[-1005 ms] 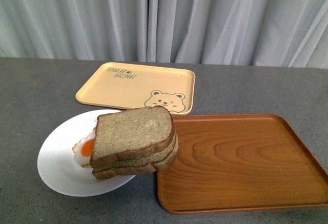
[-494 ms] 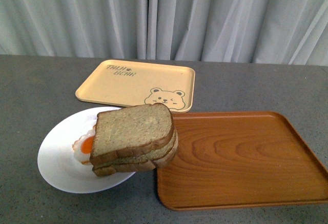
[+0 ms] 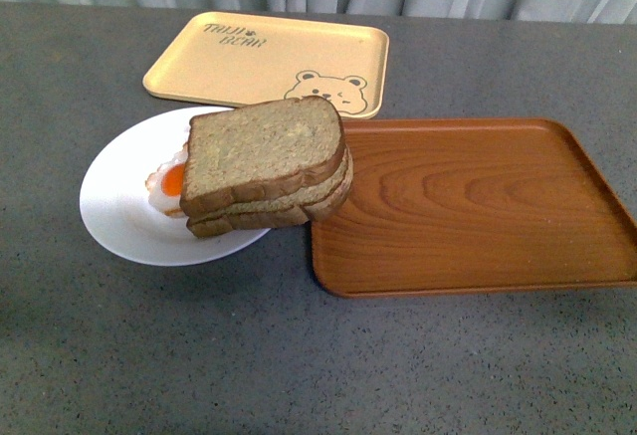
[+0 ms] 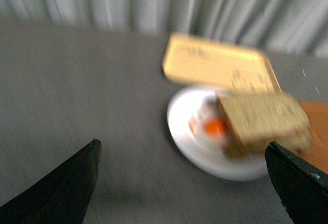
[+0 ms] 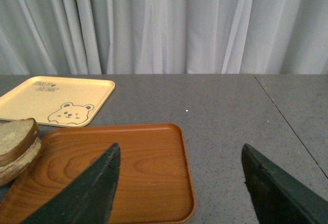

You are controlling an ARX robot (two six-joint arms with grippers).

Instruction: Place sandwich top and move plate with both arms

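One speckled sandwich top (image 3: 264,146) over round plate (image 3: 114,201).

Speckled brown sandwich top (image 3: 264,146) with darker crust, white plate (image 3: 119,206), orange egg yolk (image 3: 174,180), cream tray (image 3: 239,62) with a bear picture, brown wooden tray (image 3: 468,206) with wavy grain, grey table (image 3: 149,355)

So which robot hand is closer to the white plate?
Left, most likely. The left hand faces the plate across a stretch of table. The right hand points at the wooden tray, and only the sandwich edge shows beside it.
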